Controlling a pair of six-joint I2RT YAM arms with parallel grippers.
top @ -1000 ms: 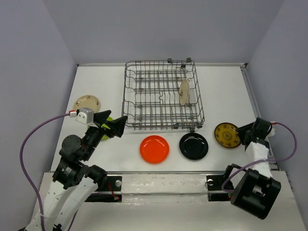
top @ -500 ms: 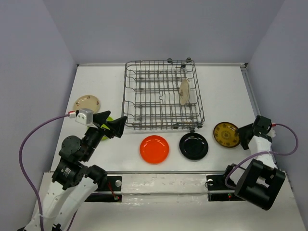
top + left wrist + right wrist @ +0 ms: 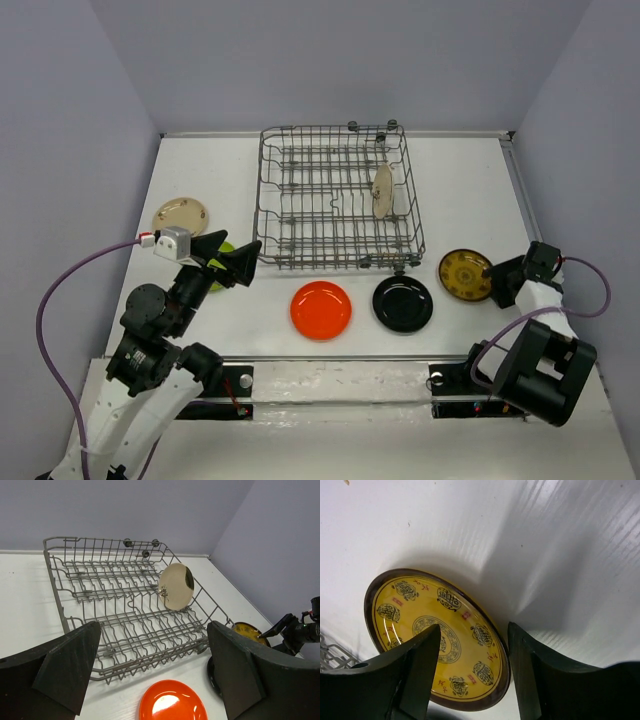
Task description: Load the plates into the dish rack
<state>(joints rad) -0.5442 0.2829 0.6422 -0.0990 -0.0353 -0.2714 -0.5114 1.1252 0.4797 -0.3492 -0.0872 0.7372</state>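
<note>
Lying flat on the table (image 3: 470, 190) near its right edge, the yellow plate with dark brown rim and pattern (image 3: 465, 275) now sits slightly further left than it did a second ago. The right gripper (image 3: 492, 280) has swung in against its right rim. Its jaws stand released, parted over that rim, with nothing lifted. This reads as the approach to a pick-up, the plate having been nudged rather than grasped.

One cream plate (image 3: 382, 190) already stands on edge between the tines on the right side of the dish rack (image 3: 330, 258). The orange-red plate (image 3: 321, 309) and the glossy black plate (image 3: 402, 303) lie side by side just in front of the rack. A second cream plate (image 3: 181, 216) lies far left. A sliver of lime green plate (image 3: 227, 249) shows beneath the left gripper (image 3: 240, 250), which hovers wide open and empty.

Only the right wrist view shows the patterned plate (image 3: 437, 637) reaching into the gap of the right gripper (image 3: 474, 627); whether the fingers touch it cannot be told. The left wrist view alone shows the racked cream plate (image 3: 176, 586) face-on, leaning in its slot.
</note>
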